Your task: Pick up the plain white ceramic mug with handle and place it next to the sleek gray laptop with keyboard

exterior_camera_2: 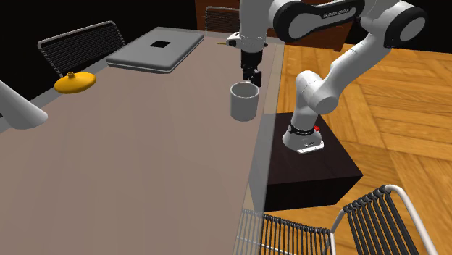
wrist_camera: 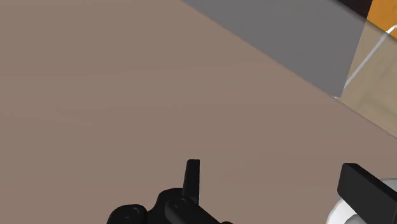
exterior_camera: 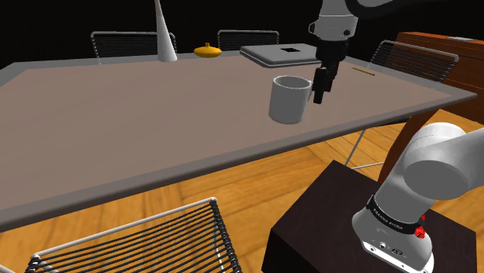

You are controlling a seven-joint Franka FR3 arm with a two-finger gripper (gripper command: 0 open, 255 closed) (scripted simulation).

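black two-finger pincer hangs pointing straight down just beside the plain white cylindrical mug, about level with its rim, fingers spread apart with nothing between them. on the wrist cam one finger is right by a sliver of the white mug, while the gap between the fingers sits over bare table, so it's not gripping anything yet. my read: it's lined up off to one side of the mug, probably going for the wall or the handle, though i can't make out a handle from any angle

the mug is upright on the wide brown-gray table, close to the edge by the robot's dark stand box, which makes sense, that's easy reach. the flat gray closed laptop lies well apart from the mug, further in across the table, so the whole carry is left to do. a squat yellow gourd-looking thing sits even further from the mug, shouldn't matter

next move i'd guess is shifting over so one finger drops inside the rim, otherwise closing now just pinches air
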